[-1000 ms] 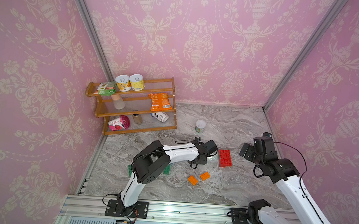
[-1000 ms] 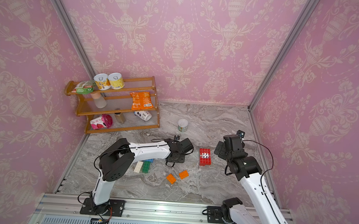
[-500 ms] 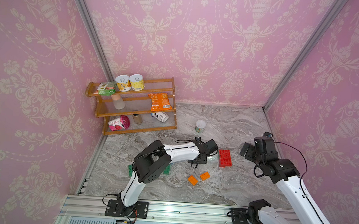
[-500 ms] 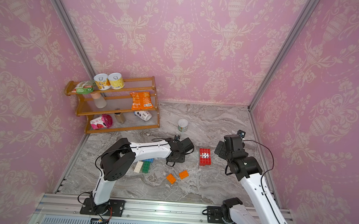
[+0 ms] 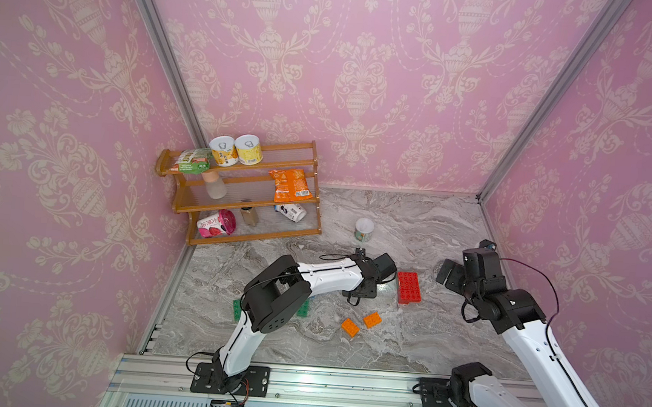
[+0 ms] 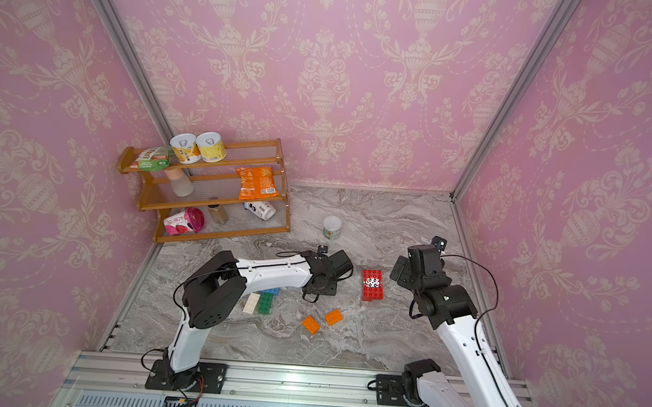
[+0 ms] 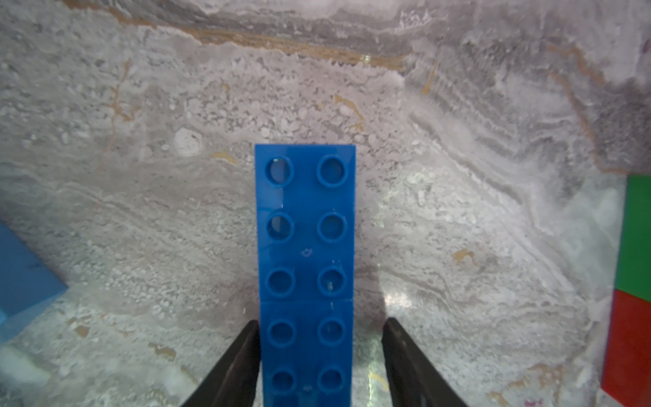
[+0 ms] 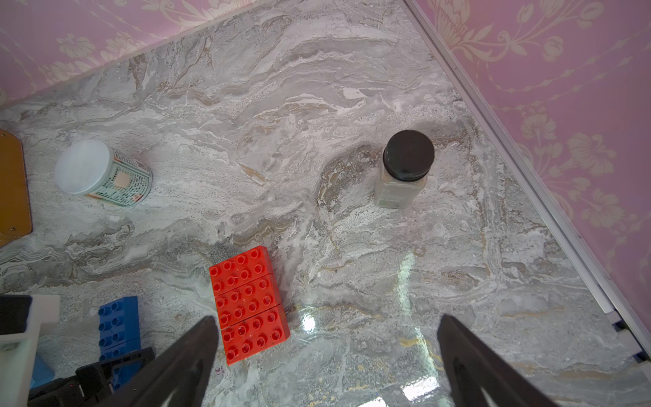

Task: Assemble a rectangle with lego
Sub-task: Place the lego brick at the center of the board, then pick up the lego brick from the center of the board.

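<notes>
A blue lego strip [image 7: 305, 246], two studs wide, lies flat on the marble between my left gripper's [image 7: 320, 320] fingers. One finger touches its side and the other stands off with a clear gap, so the gripper is open. That strip [image 8: 118, 326] also shows in the right wrist view. A red lego block [image 5: 409, 288] made of three bricks lies just right of the left gripper [image 5: 361, 289]. My right gripper [image 8: 327, 318] hovers wide open and empty beside the red block [image 8: 248, 303]. Two orange bricks [image 5: 350, 327] [image 5: 372, 320] lie nearer the front.
Green and white bricks [image 6: 265, 302] [image 6: 251, 303] lie under the left arm. A wooden shelf [image 5: 253, 203] of snacks and tins stands at the back left. A white-lidded cup [image 5: 364, 229] and a black-lidded jar [image 8: 405, 165] stand behind the bricks.
The left gripper's jaws have parted wider around the blue strip. In the top views both arms and the loose bricks keep their places.
</notes>
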Controlling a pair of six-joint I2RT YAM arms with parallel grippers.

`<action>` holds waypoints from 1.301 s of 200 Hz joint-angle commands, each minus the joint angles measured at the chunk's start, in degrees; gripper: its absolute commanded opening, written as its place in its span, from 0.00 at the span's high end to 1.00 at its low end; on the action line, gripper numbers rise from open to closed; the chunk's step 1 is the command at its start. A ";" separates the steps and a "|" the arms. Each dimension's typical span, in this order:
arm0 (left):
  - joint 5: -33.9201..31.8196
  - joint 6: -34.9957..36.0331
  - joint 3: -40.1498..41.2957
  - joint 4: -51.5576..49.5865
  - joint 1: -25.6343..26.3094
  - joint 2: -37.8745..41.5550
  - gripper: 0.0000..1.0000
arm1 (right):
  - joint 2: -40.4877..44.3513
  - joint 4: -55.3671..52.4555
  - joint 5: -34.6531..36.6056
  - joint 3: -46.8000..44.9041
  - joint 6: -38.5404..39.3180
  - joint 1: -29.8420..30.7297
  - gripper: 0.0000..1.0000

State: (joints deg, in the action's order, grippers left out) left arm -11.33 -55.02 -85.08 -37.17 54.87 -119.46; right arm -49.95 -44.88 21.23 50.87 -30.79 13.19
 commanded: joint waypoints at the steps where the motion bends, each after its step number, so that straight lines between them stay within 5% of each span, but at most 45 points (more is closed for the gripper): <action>1: -0.38 0.30 0.37 -3.34 -0.56 -0.65 0.31 | 0.41 -1.28 -0.11 2.02 1.51 -0.23 0.00; 64: -8.20 4.31 -0.67 -5.80 -0.57 10.69 0.01 | -0.84 -5.38 -3.37 5.63 2.69 0.23 0.01; 105: -15.85 1.62 6.47 -6.46 -1.61 22.25 0.01 | -2.07 -6.09 -2.01 7.35 0.63 6.92 0.01; 175: -12.91 -9.92 32.75 -6.45 -11.33 44.39 0.01 | -9.60 -2.14 1.94 8.09 -5.79 24.41 0.00; 209: -6.25 -2.00 39.00 -7.14 -18.63 49.66 0.07 | -10.26 -0.39 1.40 7.87 -6.90 25.61 0.00; 260: -1.86 4.75 40.00 -10.35 -19.81 46.47 0.12 | -10.55 -1.00 2.85 8.17 -6.92 25.65 0.00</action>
State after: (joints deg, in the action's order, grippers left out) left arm -17.96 -54.81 -46.65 -45.63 35.40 -71.07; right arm -60.18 -46.11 22.13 57.49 -36.29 38.46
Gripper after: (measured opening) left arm 0.886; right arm 0.996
